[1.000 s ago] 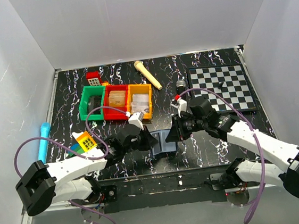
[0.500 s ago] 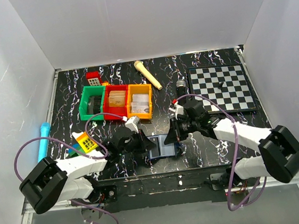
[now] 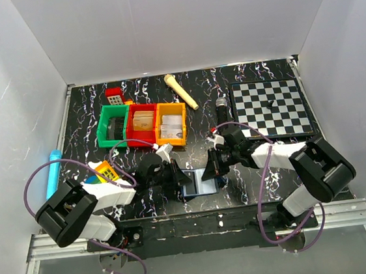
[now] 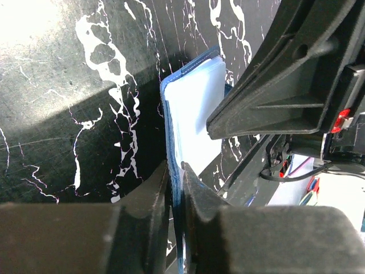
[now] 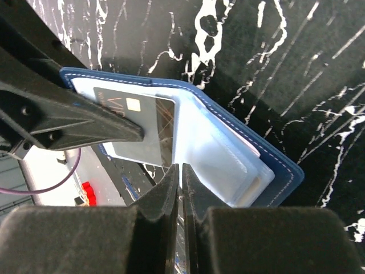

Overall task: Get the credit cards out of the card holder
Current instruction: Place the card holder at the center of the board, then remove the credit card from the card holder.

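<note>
The navy card holder [image 3: 198, 184] lies open near the table's front edge, between both grippers. My left gripper [image 4: 175, 166] is shut on the blue edge of one cover [image 4: 171, 108]. My right gripper [image 5: 181, 168] is shut on the thin edge of a clear inner sleeve [image 5: 217, 154] of the card holder [image 5: 276, 165]. A dark credit card [image 5: 149, 123] with a gold chip sits inside the left sleeve, partly behind the left gripper's finger [image 5: 74, 123]. In the top view the left gripper [image 3: 176, 179] and the right gripper [image 3: 211, 168] flank the holder.
Green [image 3: 112, 125], red [image 3: 141, 123] and orange [image 3: 171, 122] bins stand behind the holder. A chessboard [image 3: 271, 107] lies at the back right, with a wooden peg [image 3: 181, 91] at the back centre. A cyan marker [image 3: 51, 172] and toy blocks [image 3: 105, 172] sit at the left.
The right jaws have closed down onto the sleeve. Both grippers and the holder have shifted nearer the front edge, and the holder now lies spread open.
</note>
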`<action>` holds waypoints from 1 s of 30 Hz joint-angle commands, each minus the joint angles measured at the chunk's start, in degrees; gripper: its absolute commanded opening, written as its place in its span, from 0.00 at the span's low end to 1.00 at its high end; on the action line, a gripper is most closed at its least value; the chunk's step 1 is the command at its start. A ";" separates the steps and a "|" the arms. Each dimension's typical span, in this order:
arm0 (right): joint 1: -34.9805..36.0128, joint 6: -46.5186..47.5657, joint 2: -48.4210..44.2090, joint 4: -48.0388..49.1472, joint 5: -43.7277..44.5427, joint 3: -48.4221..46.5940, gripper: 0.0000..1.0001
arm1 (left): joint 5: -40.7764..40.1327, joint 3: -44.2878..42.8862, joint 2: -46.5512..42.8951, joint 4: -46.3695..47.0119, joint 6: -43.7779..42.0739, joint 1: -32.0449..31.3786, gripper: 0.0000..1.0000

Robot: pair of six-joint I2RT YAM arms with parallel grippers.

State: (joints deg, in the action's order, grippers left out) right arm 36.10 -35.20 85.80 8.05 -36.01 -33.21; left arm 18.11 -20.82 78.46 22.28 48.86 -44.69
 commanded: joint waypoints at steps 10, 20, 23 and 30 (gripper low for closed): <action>-0.41 0.31 3.93 0.12 2.78 0.17 0.12 | -2.37 -3.61 -1.81 -10.23 -2.54 0.39 0.46; -0.50 1.19 5.25 -3.83 5.77 -0.54 0.11 | -10.37 -6.51 -10.95 -26.14 -7.46 0.65 0.50; -0.41 1.27 4.73 -5.06 6.74 -0.63 0.11 | -12.30 -7.39 -12.62 -29.30 -8.17 0.74 0.49; -0.41 2.06 3.59 -7.17 7.62 -1.33 0.11 | -15.65 -10.29 -24.21 -32.66 -7.91 0.74 0.47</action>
State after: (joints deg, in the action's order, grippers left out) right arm 35.97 -35.66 89.60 5.82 -32.95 -33.98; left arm 5.69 -27.38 61.91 -8.14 41.80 -44.29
